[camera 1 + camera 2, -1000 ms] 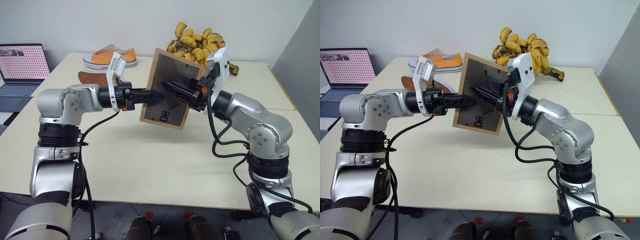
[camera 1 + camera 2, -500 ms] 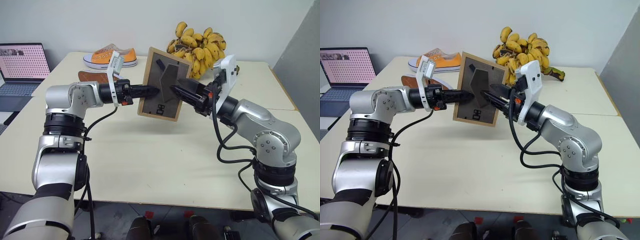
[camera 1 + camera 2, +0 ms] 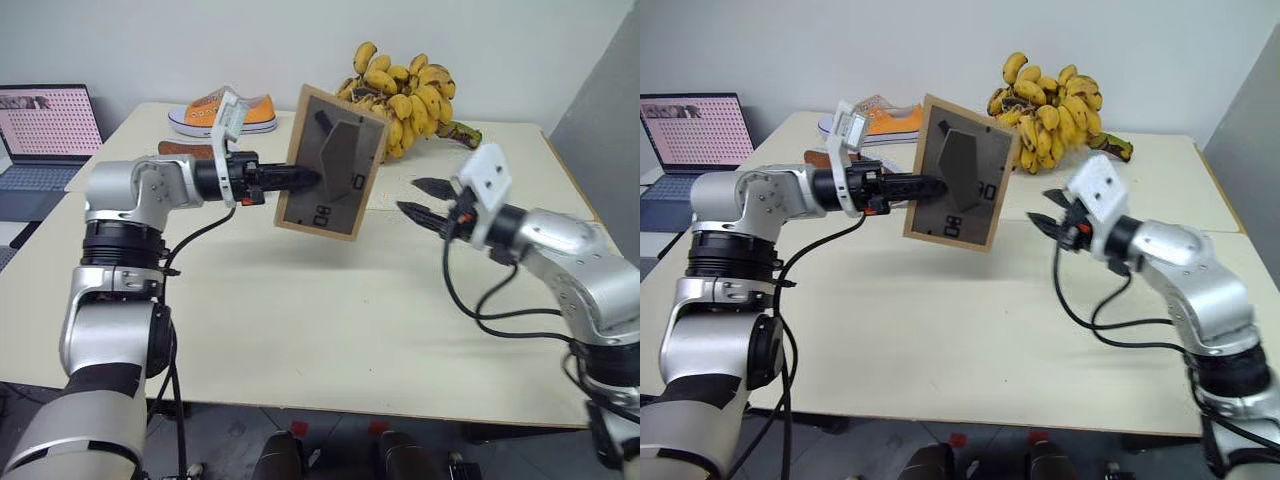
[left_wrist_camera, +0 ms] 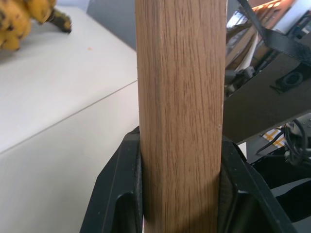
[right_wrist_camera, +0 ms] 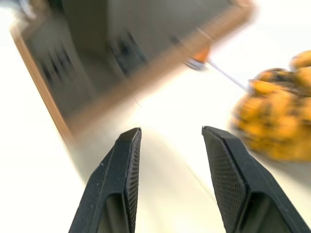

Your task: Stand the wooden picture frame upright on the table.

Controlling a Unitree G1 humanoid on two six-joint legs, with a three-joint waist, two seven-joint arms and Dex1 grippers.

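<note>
The wooden picture frame (image 3: 331,163) hangs in the air above the table (image 3: 300,320), tilted, its dark backing and easel stand turned toward me. My left gripper (image 3: 300,180) is shut on the frame's left edge; in the left wrist view both black fingers (image 4: 121,194) clamp the light-wood edge (image 4: 181,111). My right gripper (image 3: 417,197) hovers open to the right of the frame, apart from it, with nothing between its fingers (image 5: 121,184). The frame's picture face is hidden.
A big bunch of bananas (image 3: 400,85) lies at the back of the table behind the frame. An orange sneaker (image 3: 225,110) and a brown flat object (image 3: 185,150) sit at the back left. A laptop (image 3: 45,130) stands on a desk at far left.
My right gripper has moved off from the frame's backing and swung away to the right and down. The left gripper keeps its hold; the frame has stayed about in place.
</note>
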